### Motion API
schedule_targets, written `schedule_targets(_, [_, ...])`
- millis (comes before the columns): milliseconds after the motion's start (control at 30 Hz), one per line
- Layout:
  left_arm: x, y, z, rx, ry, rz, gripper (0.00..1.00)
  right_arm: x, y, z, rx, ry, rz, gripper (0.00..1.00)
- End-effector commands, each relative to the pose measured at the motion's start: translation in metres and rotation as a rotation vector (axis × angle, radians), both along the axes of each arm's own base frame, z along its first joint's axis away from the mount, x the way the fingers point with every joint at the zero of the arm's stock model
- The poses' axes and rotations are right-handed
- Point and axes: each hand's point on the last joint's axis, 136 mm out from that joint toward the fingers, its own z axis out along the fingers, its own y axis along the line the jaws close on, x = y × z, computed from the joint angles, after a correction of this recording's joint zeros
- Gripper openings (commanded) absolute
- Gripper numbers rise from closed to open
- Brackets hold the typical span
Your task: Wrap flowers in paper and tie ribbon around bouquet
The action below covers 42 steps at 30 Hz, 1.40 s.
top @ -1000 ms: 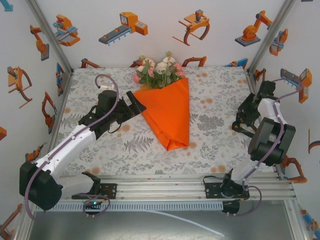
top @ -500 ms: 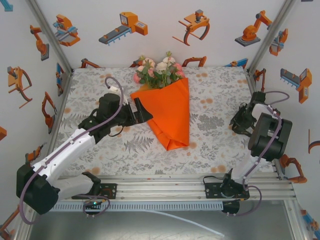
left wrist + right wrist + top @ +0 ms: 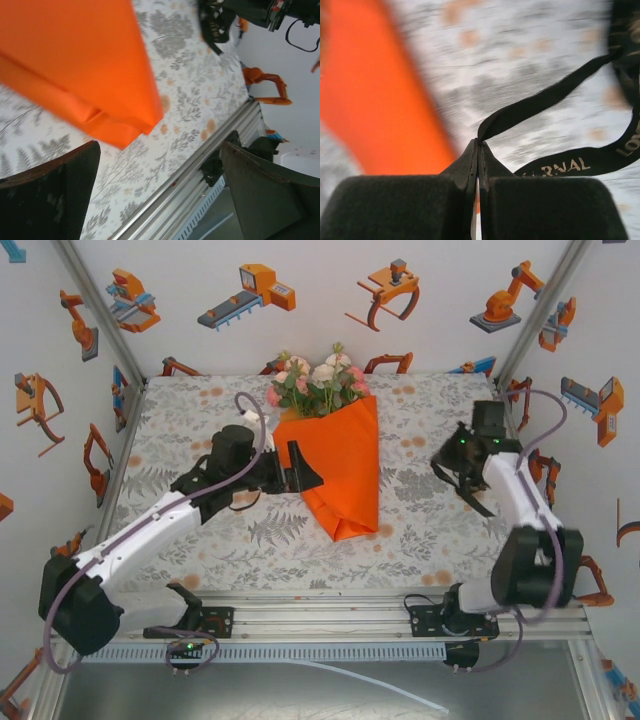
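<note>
A bouquet of small pink, white and cream roses [image 3: 315, 383] with green leaves lies on the table [image 3: 200, 410], which is covered in a grey leaf-print cloth. The stems are wrapped in a bright orange paper cone [image 3: 345, 465]. The blooms sit at the middle of the far edge, and the cone's folded narrow end points toward the near edge, ending around the middle of the table.

The left gripper [image 3: 303, 470] is at the cone's left edge, released, its two dark fingers [image 3: 55, 200] spread wide with nothing between them. In the left wrist view the cone's folded tip lies on the cloth just beyond the gap. Whether a finger touches the paper cannot be told.

The right gripper [image 3: 478, 144] is clenched, jaws pressed together on a narrow black fabric ribbon [image 3: 540, 100] with pale lettering. The ribbon loops away from the fingertips. From above, this gripper is over the right part of the table, well apart from the cone, with the black strip trailing below it.
</note>
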Motion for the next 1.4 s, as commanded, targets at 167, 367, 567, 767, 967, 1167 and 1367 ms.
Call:
schedule_targets(167, [0.007, -0.089, 0.051, -0.172, -0.192, -0.240, 0.97, -0.027, 0.090, 0.076, 0.193, -0.143, -0.069, 0.00])
schedule_targets(367, [0.013, -0.130, 0.039, -0.210, -0.152, -0.352, 0.97, -0.033, 0.114, 0.100, 0.221, -0.185, -0.030, 0.00])
schedule_targets(567, [0.026, -0.155, 0.034, -0.268, -0.148, -0.346, 0.89, -0.039, 0.127, 0.104, 0.264, -0.180, -0.033, 0.00])
schedule_targets(767, [0.042, -0.170, 0.039, -0.344, -0.137, -0.312, 0.55, -0.046, 0.132, 0.100, 0.266, -0.151, -0.020, 0.00])
schedule_targets(967, [0.038, -0.130, 0.031, -0.146, -0.095, -0.204, 0.00, -0.040, 0.079, 0.100, -0.104, -0.193, 0.103, 0.49])
schedule_targets(1167, [0.019, -0.032, 0.023, 0.128, -0.025, -0.027, 0.00, -0.052, -0.018, 0.044, -0.388, 0.008, 0.092, 0.67])
schedule_targets(1367, [0.018, 0.034, 0.027, 0.148, 0.030, 0.162, 0.00, -0.063, -0.020, -0.038, -0.405, 0.240, 0.266, 0.57])
